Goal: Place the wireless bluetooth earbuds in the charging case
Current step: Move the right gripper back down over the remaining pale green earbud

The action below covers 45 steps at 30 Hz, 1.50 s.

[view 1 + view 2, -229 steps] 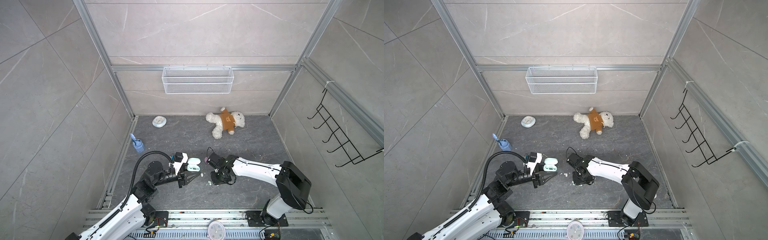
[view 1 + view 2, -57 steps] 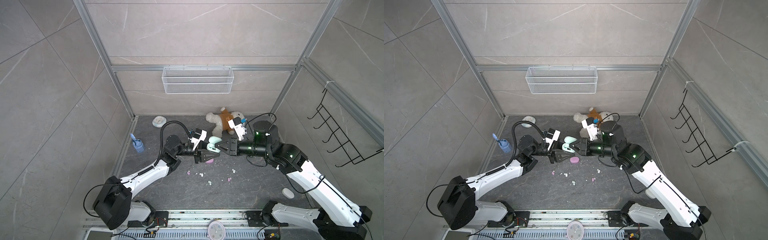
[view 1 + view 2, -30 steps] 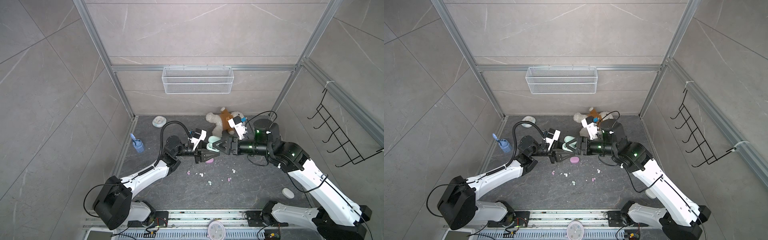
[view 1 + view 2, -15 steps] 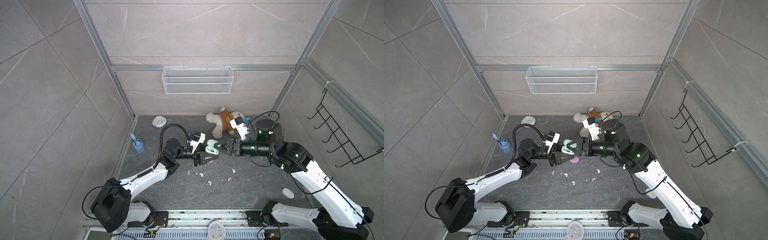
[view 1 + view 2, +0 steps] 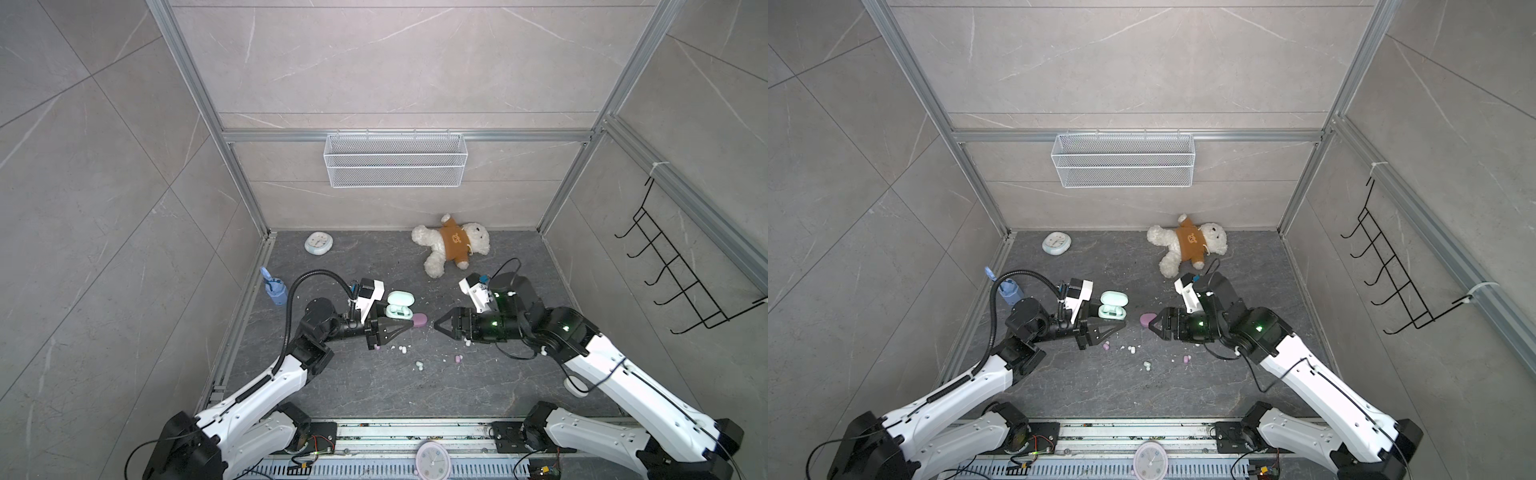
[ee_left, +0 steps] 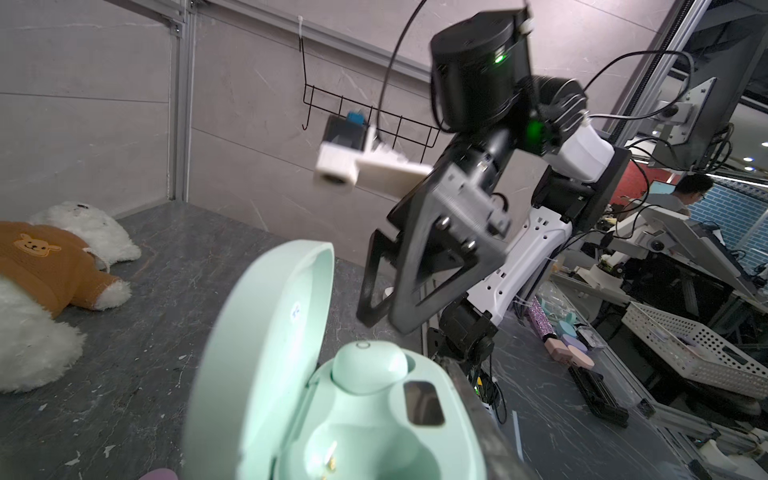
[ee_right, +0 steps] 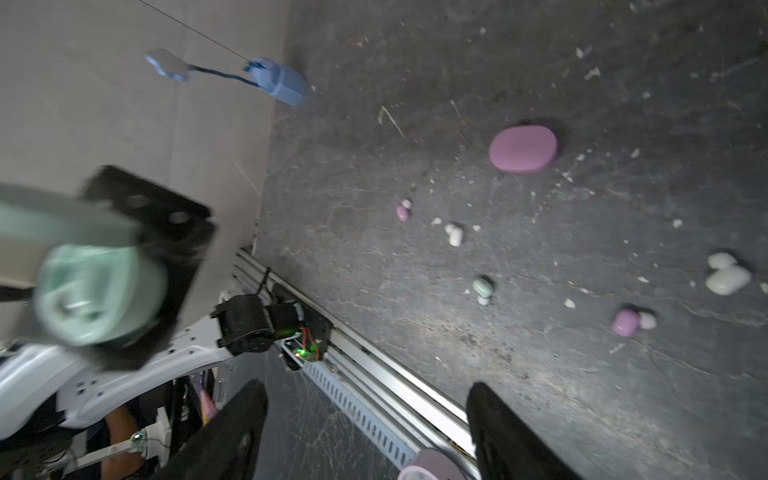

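Note:
My left gripper is shut on the mint charging case, held above the floor with its lid open. In the left wrist view one mint earbud sits in the case, and the socket beside it is bare. A dark finger presses the case's side. My right gripper faces the case, open, with nothing in it. Loose earbuds lie on the floor below: a pink one, a white one, a mint one and a second pink one.
A shut pink case lies between the grippers. A teddy bear and a small round clock lie at the back. A blue bottle stands by the left wall. White crumbs dot the floor.
My right gripper has risen from near the floor and is away from the case, and a gap now shows between them. The left gripper has risen a little with the case.

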Tool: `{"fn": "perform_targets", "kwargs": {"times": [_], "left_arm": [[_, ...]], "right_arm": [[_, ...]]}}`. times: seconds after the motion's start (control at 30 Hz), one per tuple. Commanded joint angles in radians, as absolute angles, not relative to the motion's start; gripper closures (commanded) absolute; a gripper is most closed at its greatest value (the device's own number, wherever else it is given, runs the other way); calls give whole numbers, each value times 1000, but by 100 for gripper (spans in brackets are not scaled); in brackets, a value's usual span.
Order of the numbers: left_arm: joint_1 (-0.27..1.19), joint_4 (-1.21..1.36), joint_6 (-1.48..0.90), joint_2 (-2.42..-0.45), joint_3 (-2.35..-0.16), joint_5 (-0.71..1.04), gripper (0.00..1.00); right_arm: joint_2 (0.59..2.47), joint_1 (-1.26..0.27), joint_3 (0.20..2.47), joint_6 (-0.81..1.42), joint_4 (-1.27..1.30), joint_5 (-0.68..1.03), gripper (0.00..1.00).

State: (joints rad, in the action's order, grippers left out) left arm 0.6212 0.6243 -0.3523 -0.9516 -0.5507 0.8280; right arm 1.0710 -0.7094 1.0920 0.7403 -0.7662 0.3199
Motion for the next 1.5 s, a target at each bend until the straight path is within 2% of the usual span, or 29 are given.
{"fn": "perform_targets", "kwargs": {"times": [0.0,0.23,0.43,0.63,0.97,1.47], "left_arm": [[620,515,-312,-862,-542,789,81],[621,370,-298,-700,-504,744,81],[621,312,-298,-619,-474,714,81],[621,288,-298,-583,-454,700,81],[621,270,-288,-561,-458,698,81],[621,267,-289,-540,-454,688,81]], "right_arm": [[1131,-720,1006,763,-708,260,23],[1338,-744,864,752,-493,300,24],[1514,-773,872,707,-391,324,26],[1613,-785,882,686,-351,324,27],[1675,-825,895,685,-342,336,30],[1662,-863,931,703,-340,363,32]]}}
